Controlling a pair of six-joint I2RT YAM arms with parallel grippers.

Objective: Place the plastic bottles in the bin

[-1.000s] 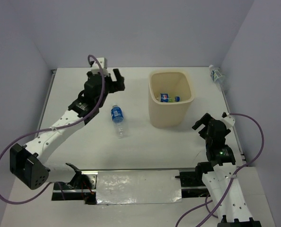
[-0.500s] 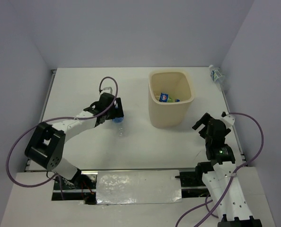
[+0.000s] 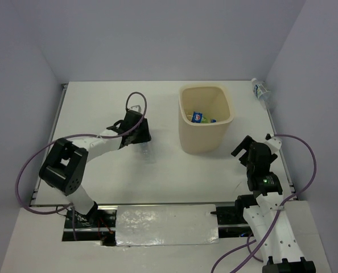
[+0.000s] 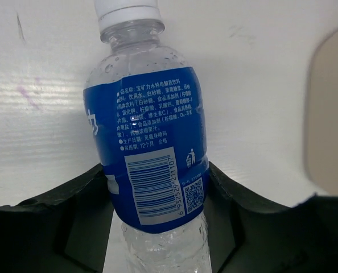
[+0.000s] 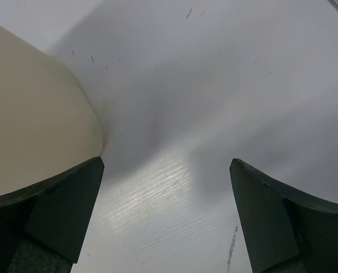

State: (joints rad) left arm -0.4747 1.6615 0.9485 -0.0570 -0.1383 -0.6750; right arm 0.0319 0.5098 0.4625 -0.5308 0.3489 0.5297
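The left gripper [image 3: 138, 132] is clamped across the blue-labelled bottle [image 4: 149, 153], which lies on the table [image 3: 95, 102] left of the cream bin [image 3: 202, 142]. The label looks slick, so the lift should go straight up before swinging right, clear above the rim. The right gripper [image 5: 166, 216] stands apart beside the bin.

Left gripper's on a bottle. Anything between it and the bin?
Nothing visible. The left gripper is shut on the bottle, and only bare table lies between it and the bin. The bin's rim sits higher than the bottle, so it likely needs lifting over.
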